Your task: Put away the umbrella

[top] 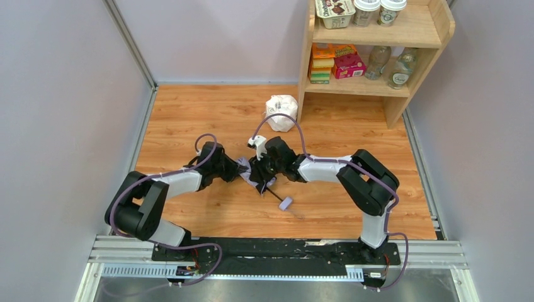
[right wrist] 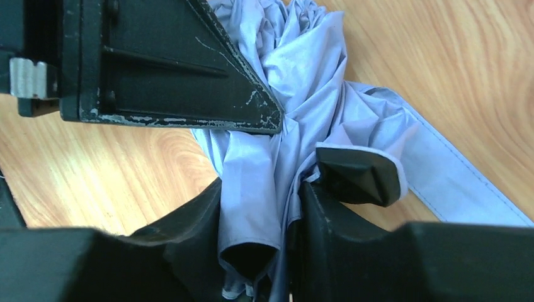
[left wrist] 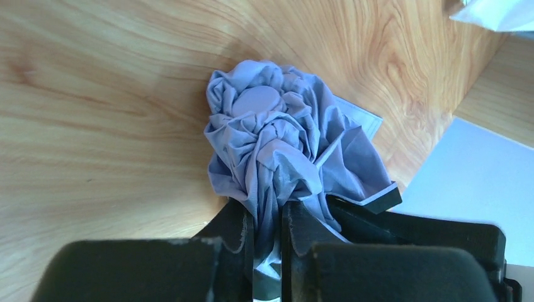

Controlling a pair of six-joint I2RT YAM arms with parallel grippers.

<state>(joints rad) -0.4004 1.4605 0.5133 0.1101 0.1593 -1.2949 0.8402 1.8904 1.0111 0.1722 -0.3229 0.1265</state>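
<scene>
Nearest: both arm bases are bolted to a black rail [top: 277,248] at the near edge of the wooden tabletop [top: 189,113]. The left arm [top: 179,182] and right arm [top: 327,168] bend inward and meet mid-tabletop. The umbrella [top: 257,175] lies there on the wood, collapsed. Its small lavender handle [top: 286,203] is the nearest part, resting on the tabletop clear of both arms. A thin black shaft [top: 274,194] runs from it up and left into the bunched canopy. The left gripper [left wrist: 267,217] comes at the canopy from the left. Its jaws are pinched narrow on a twist of pale lavender fabric, and the gathered folds [left wrist: 271,138] bulge beyond the tips around a round cap [left wrist: 258,100]. The right gripper [right wrist: 258,214] comes from the right, its jaws partly open around a fold of the canopy. A black rib tip [right wrist: 356,176] sits just beside one finger, and a flat stitched strip [right wrist: 453,170] trails off across the wood. The right wrist view shows the two grippers very close together, cloth between them. Farther back, well apart from the umbrella, a white plastic-wrapped lump [top: 281,112] sits just beside the foot of a wooden shelf unit [top: 441,28] in the far right corner. The shelf unit holds stacked cartons [top: 330,63], bottles [top: 390,66] and tubs [top: 359,11].
</scene>
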